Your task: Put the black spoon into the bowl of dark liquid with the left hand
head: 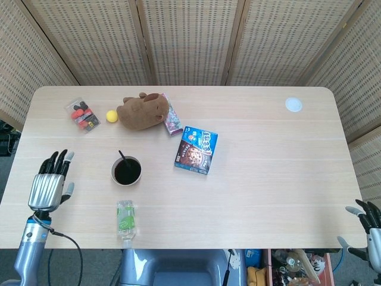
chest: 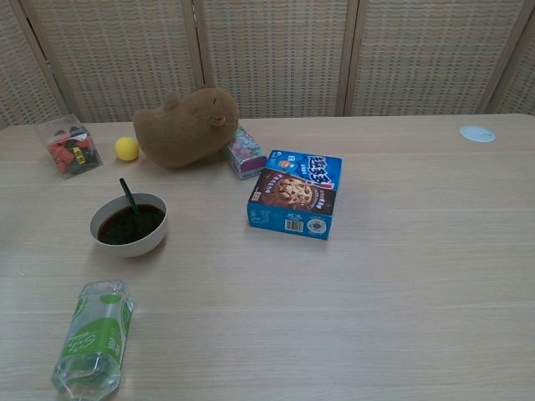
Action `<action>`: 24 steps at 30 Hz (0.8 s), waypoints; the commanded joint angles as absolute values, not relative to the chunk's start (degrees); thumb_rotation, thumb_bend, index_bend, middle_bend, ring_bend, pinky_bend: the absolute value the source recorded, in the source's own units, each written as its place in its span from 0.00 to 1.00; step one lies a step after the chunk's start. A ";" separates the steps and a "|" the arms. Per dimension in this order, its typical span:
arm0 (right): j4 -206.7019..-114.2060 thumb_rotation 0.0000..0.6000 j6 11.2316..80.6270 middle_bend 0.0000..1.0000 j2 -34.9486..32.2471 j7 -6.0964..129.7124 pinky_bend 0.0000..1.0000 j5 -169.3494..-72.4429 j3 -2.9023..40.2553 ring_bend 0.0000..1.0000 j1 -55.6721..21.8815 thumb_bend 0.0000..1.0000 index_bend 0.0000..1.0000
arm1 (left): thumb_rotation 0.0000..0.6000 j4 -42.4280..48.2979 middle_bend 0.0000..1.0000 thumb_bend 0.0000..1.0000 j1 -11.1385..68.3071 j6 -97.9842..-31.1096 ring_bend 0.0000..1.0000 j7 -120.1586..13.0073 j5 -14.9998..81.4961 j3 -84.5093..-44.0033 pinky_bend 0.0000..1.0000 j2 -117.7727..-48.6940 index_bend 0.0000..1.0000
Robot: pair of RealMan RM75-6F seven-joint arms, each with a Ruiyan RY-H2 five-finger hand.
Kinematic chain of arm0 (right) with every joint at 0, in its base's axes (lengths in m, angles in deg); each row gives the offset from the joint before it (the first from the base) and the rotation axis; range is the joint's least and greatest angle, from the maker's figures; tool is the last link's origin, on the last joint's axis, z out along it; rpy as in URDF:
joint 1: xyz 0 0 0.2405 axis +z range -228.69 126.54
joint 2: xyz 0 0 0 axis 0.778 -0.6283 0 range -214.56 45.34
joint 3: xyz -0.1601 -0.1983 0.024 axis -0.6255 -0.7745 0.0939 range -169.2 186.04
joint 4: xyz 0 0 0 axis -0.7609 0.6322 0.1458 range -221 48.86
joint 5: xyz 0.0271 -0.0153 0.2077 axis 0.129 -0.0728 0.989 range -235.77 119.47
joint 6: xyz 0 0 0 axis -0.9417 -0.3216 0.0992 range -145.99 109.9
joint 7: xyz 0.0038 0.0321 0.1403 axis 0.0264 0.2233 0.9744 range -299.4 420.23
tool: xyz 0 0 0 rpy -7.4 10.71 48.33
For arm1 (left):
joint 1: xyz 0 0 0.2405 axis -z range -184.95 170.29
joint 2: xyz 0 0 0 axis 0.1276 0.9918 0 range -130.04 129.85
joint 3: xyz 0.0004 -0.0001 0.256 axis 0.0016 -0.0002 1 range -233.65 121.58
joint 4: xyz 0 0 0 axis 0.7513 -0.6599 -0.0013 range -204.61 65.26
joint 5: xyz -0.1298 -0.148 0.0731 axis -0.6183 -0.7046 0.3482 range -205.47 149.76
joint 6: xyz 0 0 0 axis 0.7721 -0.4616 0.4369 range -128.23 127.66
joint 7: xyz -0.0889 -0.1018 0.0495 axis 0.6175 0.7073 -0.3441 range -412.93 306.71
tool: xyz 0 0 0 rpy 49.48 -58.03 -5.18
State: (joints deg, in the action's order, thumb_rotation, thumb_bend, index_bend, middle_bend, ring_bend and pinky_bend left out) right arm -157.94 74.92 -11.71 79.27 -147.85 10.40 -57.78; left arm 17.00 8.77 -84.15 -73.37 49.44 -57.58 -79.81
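Observation:
A white bowl (head: 115,176) (chest: 153,237) of dark liquid stands on the left part of the table. The black spoon (head: 122,159) (chest: 129,196) leans in it, its handle sticking up over the far rim. My left hand (head: 49,185) hovers over the table's left edge, well to the left of the bowl, fingers spread and holding nothing; the chest view does not show it. My right hand (head: 368,225) shows at the bottom right corner of the head view, off the table, with its fingers apart.
A green-labelled bottle (head: 125,219) (chest: 94,336) lies in front of the bowl. A brown plush toy (head: 141,111), yellow ball (head: 111,116), clear box of small items (head: 83,115), patterned packet (head: 171,118), blue cookie box (head: 197,149) and white disc (head: 293,105) sit further back.

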 commanded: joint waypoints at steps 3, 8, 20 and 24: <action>-158.77 1.00 74.94 0.22 -12.02 78.58 0.21 -148.03 10.42 0.11 -57.39 0.30 0.29 | 1.00 18.06 0.03 0.38 3.57 -90.88 0.00 -66.69 56.20 -54.11 0.06 -78.07 0.00; -159.58 1.00 76.15 0.22 -12.22 78.08 0.21 -149.65 9.88 0.11 -57.24 0.30 0.29 | 1.00 18.73 0.03 0.38 0.65 -93.77 0.00 -62.82 59.98 -51.54 0.05 -77.72 0.00; -161.51 1.00 77.64 0.22 -12.47 72.92 0.20 -151.58 9.05 0.11 -57.02 0.30 0.29 | 1.00 19.35 0.03 0.38 -3.68 -94.18 0.00 -61.26 62.22 -48.93 0.00 -76.69 0.00; -161.42 1.00 77.27 0.22 -12.28 71.74 0.20 -150.98 8.98 0.11 -57.09 0.30 0.29 | 1.00 19.71 0.03 0.38 -4.26 -93.44 0.00 -61.54 62.02 -49.05 0.00 -76.22 0.00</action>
